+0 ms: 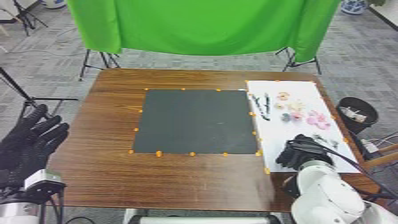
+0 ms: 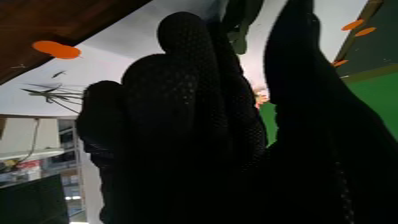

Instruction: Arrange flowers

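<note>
In the head view, my right hand [image 1: 304,151] is over the near part of the white board [image 1: 278,131], beside dark green sprigs [image 1: 325,141]. Farther up the board lie pink flowers [image 1: 318,119], a peach flower [image 1: 283,95] and dark stems [image 1: 263,106]. My left hand [image 1: 34,140] is off the table's left edge, open with its fingers spread. In the right wrist view, my right hand [image 2: 160,110] is open, a gap between thumb and fingers. A dark green piece [image 2: 240,42] appears beyond that gap, and a thin green sprig [image 2: 56,95] lies on the board.
A dark grey mat [image 1: 195,121] with orange markers around it lies left of the board on the brown table [image 1: 115,180]. A black bin [image 1: 358,111] stands beyond the right edge. A green cloth [image 1: 204,27] hangs behind the table.
</note>
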`<state>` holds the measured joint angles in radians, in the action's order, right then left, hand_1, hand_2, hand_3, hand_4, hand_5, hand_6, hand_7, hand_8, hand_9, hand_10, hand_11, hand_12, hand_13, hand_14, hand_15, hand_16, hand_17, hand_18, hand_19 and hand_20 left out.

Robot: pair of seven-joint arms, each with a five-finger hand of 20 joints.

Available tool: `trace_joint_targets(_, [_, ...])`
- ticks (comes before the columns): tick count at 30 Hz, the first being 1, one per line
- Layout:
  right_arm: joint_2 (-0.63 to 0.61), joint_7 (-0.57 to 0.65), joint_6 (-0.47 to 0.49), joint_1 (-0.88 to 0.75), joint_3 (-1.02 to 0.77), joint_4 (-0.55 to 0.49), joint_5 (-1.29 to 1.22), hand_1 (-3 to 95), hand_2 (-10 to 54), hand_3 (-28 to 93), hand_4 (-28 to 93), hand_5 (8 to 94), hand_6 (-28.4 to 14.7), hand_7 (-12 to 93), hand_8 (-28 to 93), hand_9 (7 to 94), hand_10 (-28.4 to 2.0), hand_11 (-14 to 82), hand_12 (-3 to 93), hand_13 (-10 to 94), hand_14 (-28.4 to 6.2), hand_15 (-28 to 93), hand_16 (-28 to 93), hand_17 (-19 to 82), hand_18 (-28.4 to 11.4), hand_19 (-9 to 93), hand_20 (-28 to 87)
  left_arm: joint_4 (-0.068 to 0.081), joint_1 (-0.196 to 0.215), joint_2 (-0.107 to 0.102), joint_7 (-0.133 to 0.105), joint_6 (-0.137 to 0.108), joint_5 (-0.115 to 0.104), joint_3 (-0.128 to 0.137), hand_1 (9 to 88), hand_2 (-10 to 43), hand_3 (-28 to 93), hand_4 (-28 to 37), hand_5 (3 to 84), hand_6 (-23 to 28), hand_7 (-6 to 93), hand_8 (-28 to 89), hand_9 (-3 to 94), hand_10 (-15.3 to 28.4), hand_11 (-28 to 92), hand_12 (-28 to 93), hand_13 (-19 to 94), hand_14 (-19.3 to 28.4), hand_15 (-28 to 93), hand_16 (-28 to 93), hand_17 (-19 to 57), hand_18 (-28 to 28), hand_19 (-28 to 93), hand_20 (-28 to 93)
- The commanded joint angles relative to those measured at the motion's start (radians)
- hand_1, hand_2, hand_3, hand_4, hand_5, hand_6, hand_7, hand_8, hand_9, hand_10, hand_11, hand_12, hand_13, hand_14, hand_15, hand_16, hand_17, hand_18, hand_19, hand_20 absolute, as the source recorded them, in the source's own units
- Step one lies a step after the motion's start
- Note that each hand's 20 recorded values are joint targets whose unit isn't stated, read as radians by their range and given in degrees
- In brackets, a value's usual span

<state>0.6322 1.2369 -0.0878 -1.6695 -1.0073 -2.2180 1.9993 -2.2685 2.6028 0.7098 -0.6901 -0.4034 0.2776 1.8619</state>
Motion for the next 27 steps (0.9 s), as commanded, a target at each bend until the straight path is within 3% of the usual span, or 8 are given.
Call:
trace_joint_targets(1, [0.0, 0.007, 0.118, -0.034, 0.089, 0.016, -0.028, 50.3, -9.4, 67, -21, 77.0, -10.5, 15, 7, 83.6, -17.2, 32.1, 18.6, 81, -9.2, 66, 14, 63, -11.8, 93, 11, -0.007, -0.007, 0.022, 0.032, 0.006, 0.02, 0.008, 29.8, 6.9, 65, -21.4, 36.2, 9.0, 10.6, -8, 32.5, 18.9, 28, 11, 21, 25.1, 52, -12, -8.4, 22.2, 45, 7])
trace_joint_targets(2, [-0.003, 0.0, 0.122, -0.025, 0.106, 0.018, -0.026, 50.6, -9.4, 67, -21, 77.3, -10.3, 15, 8, 84.0, -16.9, 32.1, 18.7, 81, -9.2, 66, 14, 63, -11.9, 93, 11, -0.01, 0.003, 0.02, 0.019, 0.001, 0.013, 0.01, 29.8, 6.9, 65, -21.4, 36.2, 9.0, 10.7, -8, 32.5, 18.9, 28, 11, 21, 25.1, 52, -12, -8.4, 22.2, 45, 7])
trace_joint_targets(11, [-0.002, -0.048, 0.113, 0.001, 0.135, 0.044, -0.053, 60.3, -8.2, 65, -24, 82.8, -6.4, 18, 15, 89.8, -13.7, 33.2, 21.3, 84, -7.8, 67, 16, 63, -13.1, 93, 22, -0.005, -0.008, 0.015, 0.016, 0.006, 0.011, 0.003, 29.7, 6.9, 65, -21.3, 36.2, 9.0, 10.5, -8, 32.6, 18.9, 28, 11, 21, 25.2, 52, -12, -8.4, 22.2, 45, 7])
trace_joint_targets(15, [-0.022, -0.073, 0.068, 0.029, 0.162, 0.069, -0.017, 59.5, -7.3, 68, -24, 82.7, -6.0, 20, 21, 89.8, -13.6, 36.8, 21.2, 84, -7.2, 70, 17, 63, -13.6, 93, 29, -0.003, 0.016, -0.037, -0.044, -0.005, -0.036, 0.0, 29.7, 6.8, 65, -21.4, 36.2, 9.0, 10.5, -8, 32.6, 18.9, 28, 11, 21, 25.2, 52, -12, -8.4, 22.2, 45, 7])
trace_joint_targets(18, [-0.044, -0.088, 0.017, 0.046, 0.191, 0.089, 0.039, 58.5, -6.0, 70, -24, 82.2, -5.7, 21, 25, 88.8, -13.3, 39.5, 21.7, 83, -7.2, 72, 18, 63, -13.9, 93, 32, -0.001, 0.01, -0.042, -0.042, -0.006, -0.036, -0.003, 29.7, 6.9, 65, -21.4, 36.2, 9.0, 10.5, -8, 32.5, 18.8, 28, 11, 21, 25.2, 52, -12, -8.4, 22.2, 45, 7])
trace_joint_targets(19, [-0.044, -0.087, 0.01, 0.056, 0.2, 0.099, 0.058, 57.8, -5.7, 71, -24, 81.9, -5.7, 22, 26, 88.5, -13.3, 40.7, 21.9, 83, -7.2, 73, 18, 63, -14.0, 93, 33, -0.004, 0.028, -0.06, -0.072, -0.012, -0.057, -0.001, 29.7, 6.9, 65, -21.4, 36.2, 9.0, 10.5, -8, 32.5, 18.8, 28, 11, 21, 25.2, 52, -12, -8.4, 22.2, 45, 7])
trace_joint_targets(22, [-0.055, -0.067, -0.03, 0.063, 0.215, 0.114, 0.085, 56.2, -4.9, 73, -23, 81.0, -5.2, 24, 27, 87.1, -13.5, 45.0, 22.0, 82, -7.2, 76, 19, 63, -14.3, 93, 37, -0.001, 0.017, -0.049, -0.051, -0.006, -0.042, -0.002, 29.7, 6.9, 65, -21.5, 36.2, 9.0, 10.5, -8, 32.5, 18.9, 28, 11, 21, 25.1, 52, -12, -8.4, 22.2, 45, 7])
trace_joint_targets(27, [-0.07, -0.045, -0.089, 0.073, 0.244, 0.131, 0.126, 53.1, -4.2, 76, -19, 79.4, -4.9, 29, 28, 84.6, -13.5, 51.8, 22.2, 82, -7.0, 79, 19, 62, -15.0, 93, 43, -0.001, 0.013, -0.039, -0.047, -0.006, -0.034, -0.004, 29.7, 7.0, 64, -21.6, 36.3, 9.0, 10.6, -8, 32.5, 18.9, 27, 11, 21, 25.2, 52, -12, -8.4, 22.2, 45, 7])
